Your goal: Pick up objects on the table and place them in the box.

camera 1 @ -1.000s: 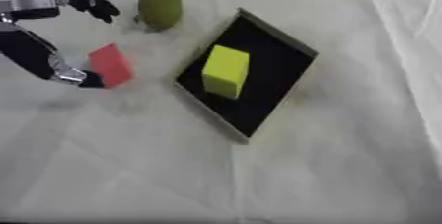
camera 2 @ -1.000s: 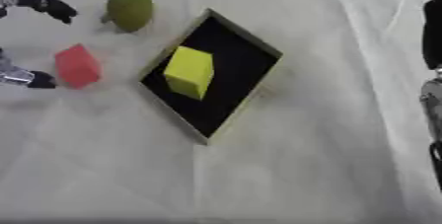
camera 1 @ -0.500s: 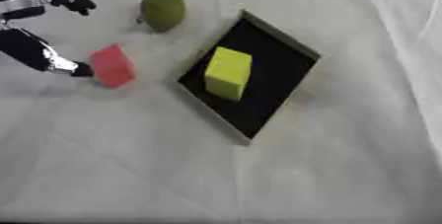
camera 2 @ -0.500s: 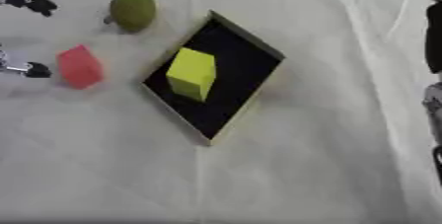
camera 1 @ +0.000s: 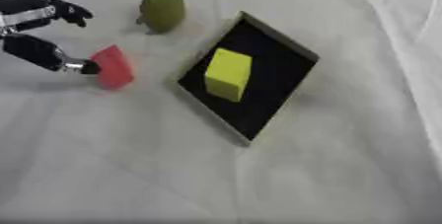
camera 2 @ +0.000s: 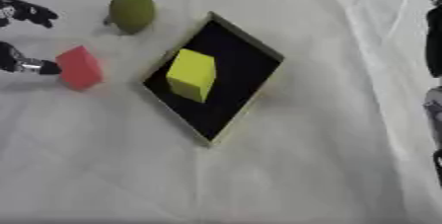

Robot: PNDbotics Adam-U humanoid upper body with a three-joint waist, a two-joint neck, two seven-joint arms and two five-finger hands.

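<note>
The red block (camera 1: 112, 66) has shifted a little toward the box (camera 1: 275, 49) since a second ago, and the left hand (camera 1: 39, 40) has come down, and only one fingertip touches the block's left face. The hand is spread open, thumb and fingers apart, holding nothing. The block rests on the cloth (camera 1: 259, 178) just left of the box, below the green ball (camera 1: 162, 10); a yellow block (camera 1: 228, 74) already lies inside. Judging by this, the grasp is not yet made. The right hand shows only as a dark edge, its state unclear.
</note>
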